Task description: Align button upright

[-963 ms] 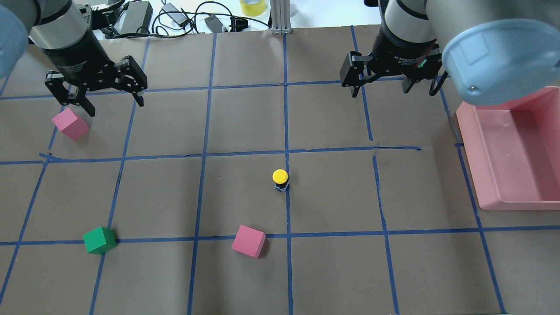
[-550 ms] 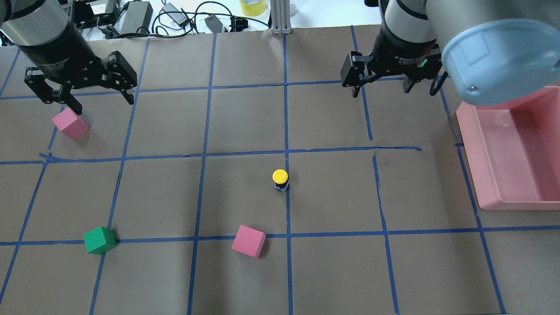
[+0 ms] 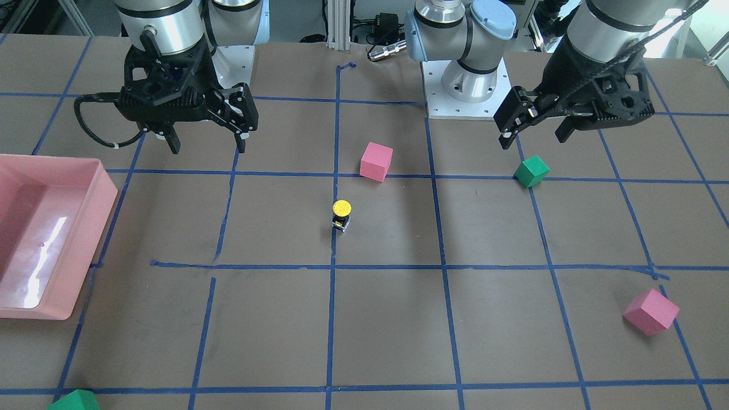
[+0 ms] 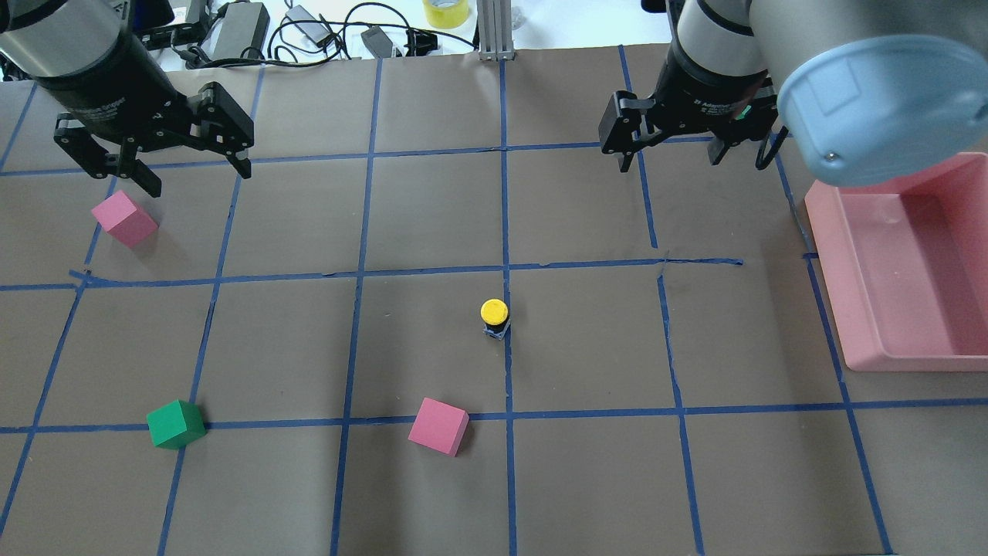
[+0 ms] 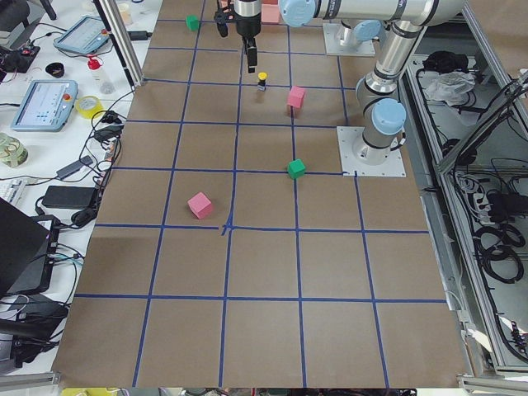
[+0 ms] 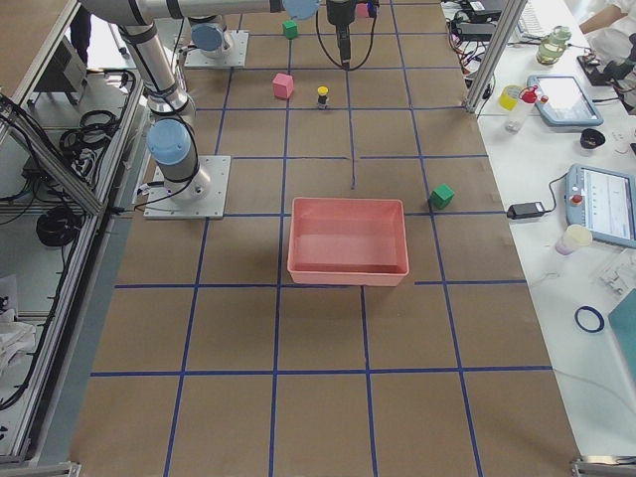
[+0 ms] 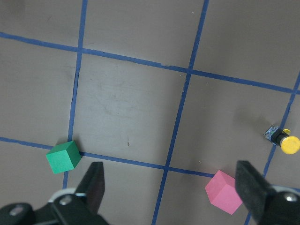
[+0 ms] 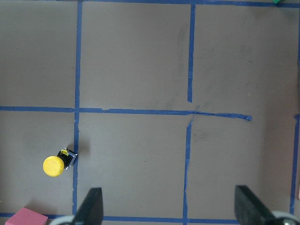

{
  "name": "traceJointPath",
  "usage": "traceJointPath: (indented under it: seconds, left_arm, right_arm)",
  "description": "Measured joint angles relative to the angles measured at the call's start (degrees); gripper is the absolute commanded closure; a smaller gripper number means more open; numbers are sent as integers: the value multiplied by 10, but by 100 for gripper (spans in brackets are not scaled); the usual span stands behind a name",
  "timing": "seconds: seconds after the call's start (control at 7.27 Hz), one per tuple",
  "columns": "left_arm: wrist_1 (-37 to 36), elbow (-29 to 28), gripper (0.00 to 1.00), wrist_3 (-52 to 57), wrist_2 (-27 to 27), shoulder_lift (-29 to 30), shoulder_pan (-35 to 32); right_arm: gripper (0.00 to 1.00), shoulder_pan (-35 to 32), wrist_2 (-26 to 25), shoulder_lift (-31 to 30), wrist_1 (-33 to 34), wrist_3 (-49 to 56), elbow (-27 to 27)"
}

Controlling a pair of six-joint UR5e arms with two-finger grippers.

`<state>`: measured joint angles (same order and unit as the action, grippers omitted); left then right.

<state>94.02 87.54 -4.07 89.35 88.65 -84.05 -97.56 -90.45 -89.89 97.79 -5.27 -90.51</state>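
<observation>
Front-facing view: brown paper covers the table [image 3: 398,330], squared off with blue tape [image 3: 444,267]. The button [image 3: 341,215] stands upright on a tape line near the middle, yellow cap up, touching nothing. A pink cube [image 3: 376,162] sits near it on the robot's side, and a green cube [image 3: 531,171] lies well apart toward the robot's left. The left gripper [image 3: 532,138] and right gripper [image 3: 208,149] hang above the paper, jaws wide apart, holding nothing. A pink bin [image 3: 97,228] lies at the robot's right.

Overhead: past the table's far edge a white bench carries black cables [image 4: 370,15], a power brick [image 4: 239,27] and a yellow roll [image 4: 445,11]. A metal post [image 4: 495,31] rises at that edge.

Left end view: a side bench holds tablets [image 5: 45,92], and cable bundles [image 5: 495,239] lie behind the robot's bases. The button seems upright here, though it is too small to be sure.

Right end view: the same bench holds tablets and bottles [image 6: 517,104].

Left wrist: the jaws stand spread at the bottom edge, with the button at the far right.

Right wrist: the jaws are equally wide apart, with the button low on the left, just beside a tape line.
</observation>
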Motion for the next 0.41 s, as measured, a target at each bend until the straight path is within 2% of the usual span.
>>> traceJointPath:
  seconds: [0.41]
  left_arm:
    - [0, 2, 0, 4, 0, -1, -22]
  right_arm:
    - [0, 1, 14, 13, 0, 6, 0]
